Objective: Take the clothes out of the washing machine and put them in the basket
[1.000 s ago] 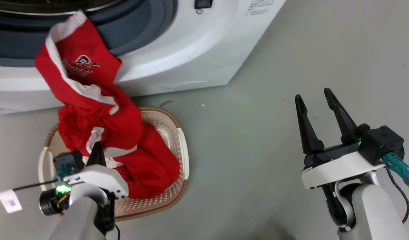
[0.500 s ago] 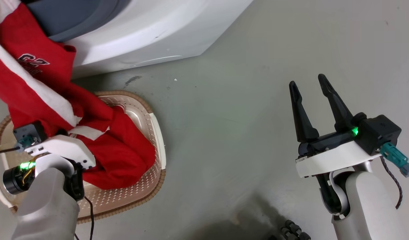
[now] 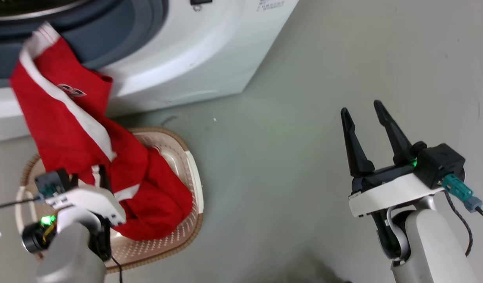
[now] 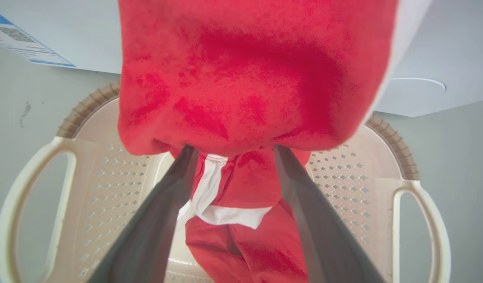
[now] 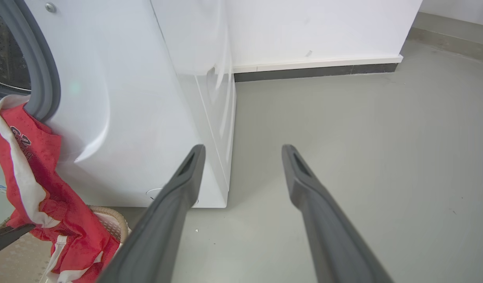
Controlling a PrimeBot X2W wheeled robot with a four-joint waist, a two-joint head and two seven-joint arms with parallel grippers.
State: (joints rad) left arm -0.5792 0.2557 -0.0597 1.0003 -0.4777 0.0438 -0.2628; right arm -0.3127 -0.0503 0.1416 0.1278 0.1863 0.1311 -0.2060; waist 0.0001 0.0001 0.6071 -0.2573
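while clothes (image 3: pixel 68 129) drape from washing machine (image 3: pixel 194 55) into basket (image 3: pixel 192 226), left pincer (image 4: pixel 235 149) parted

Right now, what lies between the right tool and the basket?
Bare grey floor. In the head view, nothing stands between the right tool and the basket.

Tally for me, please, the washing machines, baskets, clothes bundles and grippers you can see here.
Washing machine: 1
Basket: 1
Clothes bundle: 1
Grippers: 2, left gripper and right gripper
Total: 5
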